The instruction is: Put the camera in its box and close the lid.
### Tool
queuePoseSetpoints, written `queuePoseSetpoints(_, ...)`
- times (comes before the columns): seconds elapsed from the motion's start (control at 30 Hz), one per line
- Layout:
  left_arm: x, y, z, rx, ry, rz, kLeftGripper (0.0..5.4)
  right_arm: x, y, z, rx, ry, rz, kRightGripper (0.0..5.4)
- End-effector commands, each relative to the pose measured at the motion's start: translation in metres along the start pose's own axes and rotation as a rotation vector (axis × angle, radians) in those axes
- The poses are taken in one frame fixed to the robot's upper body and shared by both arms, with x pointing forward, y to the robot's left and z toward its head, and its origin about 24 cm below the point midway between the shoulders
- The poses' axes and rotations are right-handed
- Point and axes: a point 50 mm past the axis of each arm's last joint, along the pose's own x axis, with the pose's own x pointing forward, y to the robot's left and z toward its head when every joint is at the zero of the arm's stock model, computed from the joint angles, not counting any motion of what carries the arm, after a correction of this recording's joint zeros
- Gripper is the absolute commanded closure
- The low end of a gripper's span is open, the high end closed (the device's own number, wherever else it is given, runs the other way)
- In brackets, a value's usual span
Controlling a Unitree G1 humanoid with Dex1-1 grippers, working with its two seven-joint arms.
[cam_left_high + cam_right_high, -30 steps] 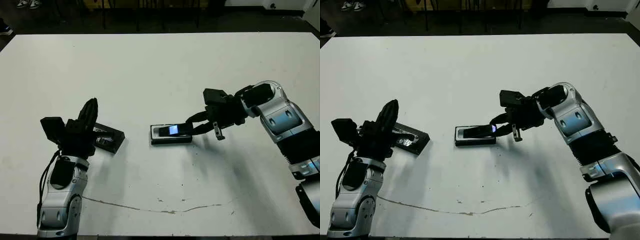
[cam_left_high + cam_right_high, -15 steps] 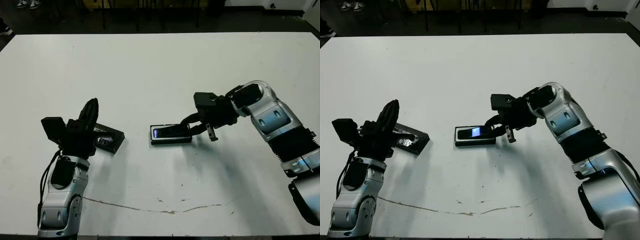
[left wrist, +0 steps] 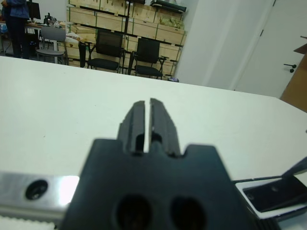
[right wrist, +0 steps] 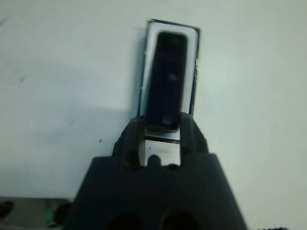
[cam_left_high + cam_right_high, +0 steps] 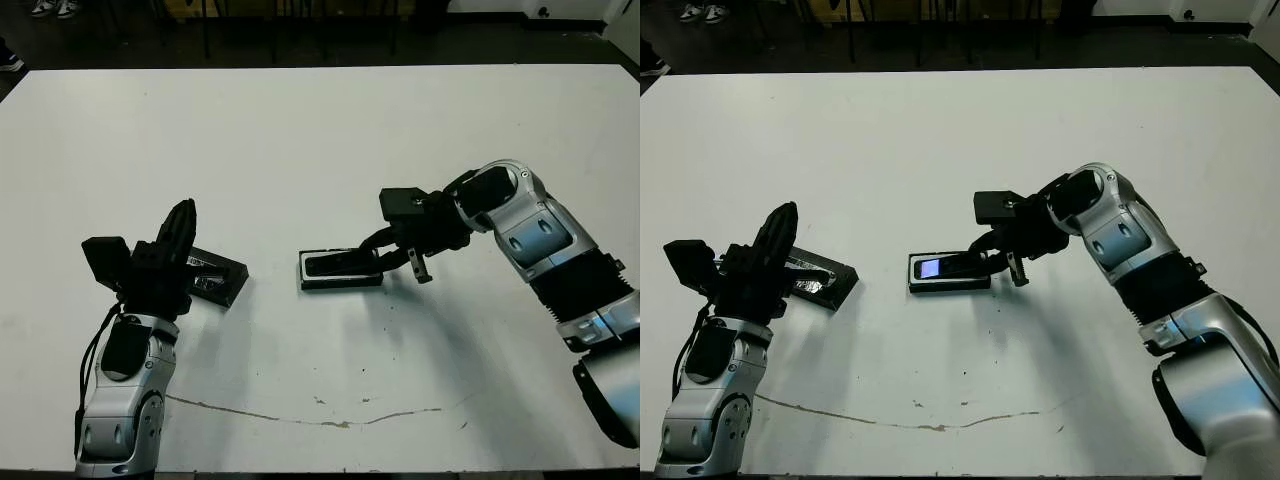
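Change, right arm: over the last second the right end effector (image 5: 992,262) has moved further toward the robot's left, carrying the camera (image 4: 164,80) along over the box (image 5: 340,270).
Change, camera: a light's reflection on its glossy face sat near the end effector a second ago; now the glow shows at the far end of the box in the right eye view, and the camera lies lower, along the white lining.
Change, left arm: no visible shift; the lid (image 5: 216,276) lies where it did.
Right end effector: closed on the near end of the camera, one finger on each long side.
Left end effector (image 3: 147,125): fingers pressed together, holding nothing, pointing up and away above the table (image 5: 320,140).
Camera position: lengthwise inside the box rim, near the table's middle; whether it rests fully flat I cannot tell.
Lid position: flat on the table, just beside the left end effector, well apart from the box.
Count: one camera, one box, one lid, two end effectors.
Background: three chairs (image 3: 127,56) and a person (image 3: 14,21) beyond the table.
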Motion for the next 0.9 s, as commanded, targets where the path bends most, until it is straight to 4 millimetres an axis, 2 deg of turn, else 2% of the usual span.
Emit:
queuePoseSetpoints(0.03, -0.003, 0.003, -0.005, 0.001, 0.027, 0.011, 5.4, -0.011, -0.001, 0.003, -0.081, -0.005, 0.025, 3.85)
queuePoseSetpoints(0.17, -0.003, 0.002, -0.005, 0.004, 0.033, 0.013, 5.4, -0.031, -0.004, 0.004, -0.071, -0.026, -0.035, 3.14)
queuePoseSetpoints(0.43, -0.002, 0.002, -0.005, 0.013, 0.034, 0.019, 5.4, -0.056, -0.003, 0.006, -0.024, -0.058, -0.165, 1.73)
queuePoseSetpoints(0.67, -0.002, 0.003, -0.006, 0.012, 0.027, 0.008, 5.4, -0.067, 0.0, 0.005, 0.04, -0.112, -0.319, 0.52)
queuePoseSetpoints(0.77, -0.002, 0.002, -0.006, -0.004, 0.033, 0.009, 5.4, -0.065, 0.003, 0.002, 0.182, -0.217, -0.465, 0.02)
queuePoseSetpoints(0.9, -0.002, 0.002, -0.006, 0.004, 0.034, 0.007, 5.4, -0.059, 0.016, 0.001, 0.269, -0.3, -0.693, 0.02)
